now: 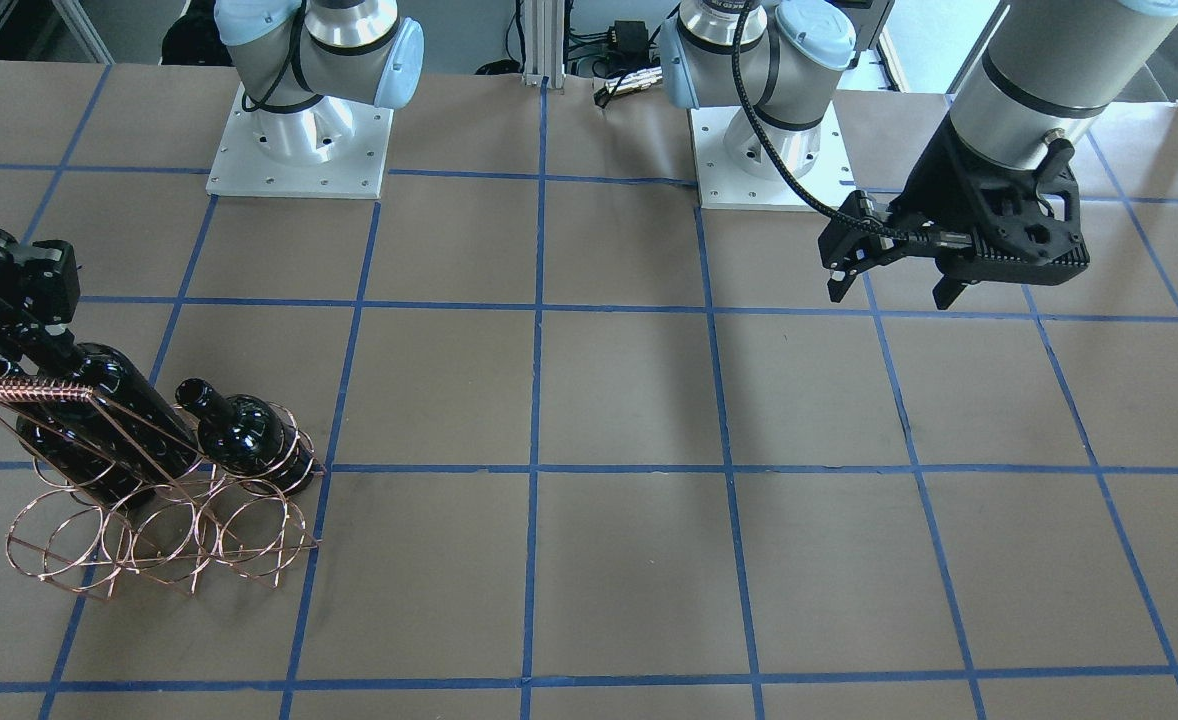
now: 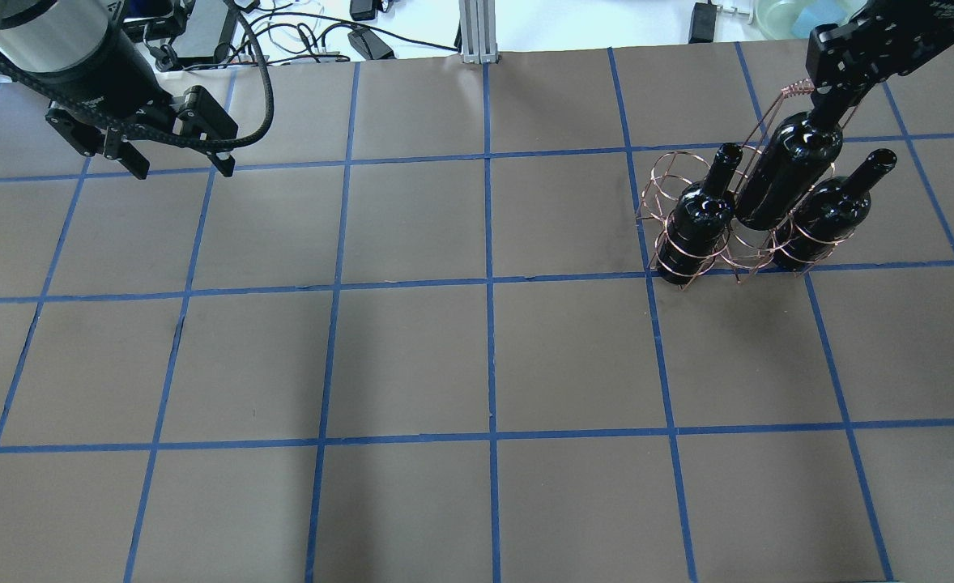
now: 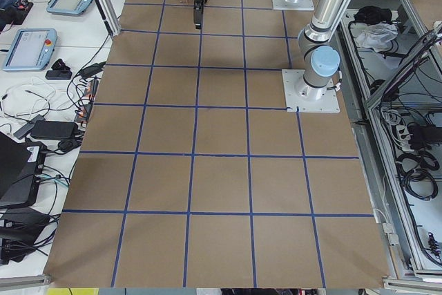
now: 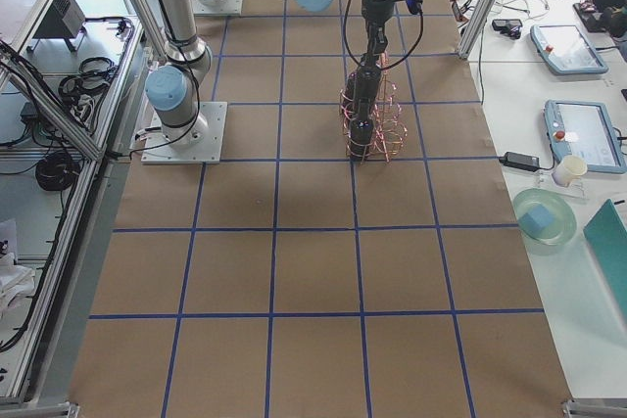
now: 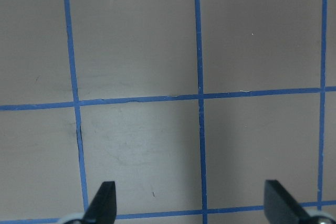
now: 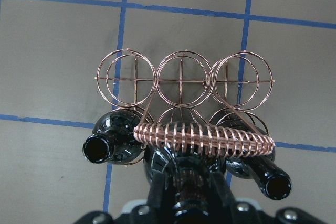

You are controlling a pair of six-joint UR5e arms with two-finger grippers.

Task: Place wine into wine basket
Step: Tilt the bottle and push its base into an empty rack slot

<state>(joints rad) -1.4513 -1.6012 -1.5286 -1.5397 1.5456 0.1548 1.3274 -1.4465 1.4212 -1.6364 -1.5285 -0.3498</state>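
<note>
The copper wire wine basket (image 2: 662, 175) stands at the table's right side. My right gripper (image 2: 837, 89) is shut on the neck of a black wine bottle (image 2: 791, 168), which hangs upright over the middle ring of the row nearer me. Its shoulder is higher than those of the two look-alike bottles (image 2: 694, 223) (image 2: 827, 212) in the rings on either side. In the right wrist view the wrapped handle bar (image 6: 205, 137) crosses just beyond the held bottle (image 6: 176, 169). Its base is clear of the table. My left gripper (image 2: 181, 166) is open and empty, far away.
The far row of three rings (image 6: 181, 80) holds nothing. The table is brown paper with a blue tape grid (image 2: 489, 283). Both arm bases (image 1: 299, 150) stand at the robot's edge. Cables and devices (image 2: 299, 36) lie past the far edge.
</note>
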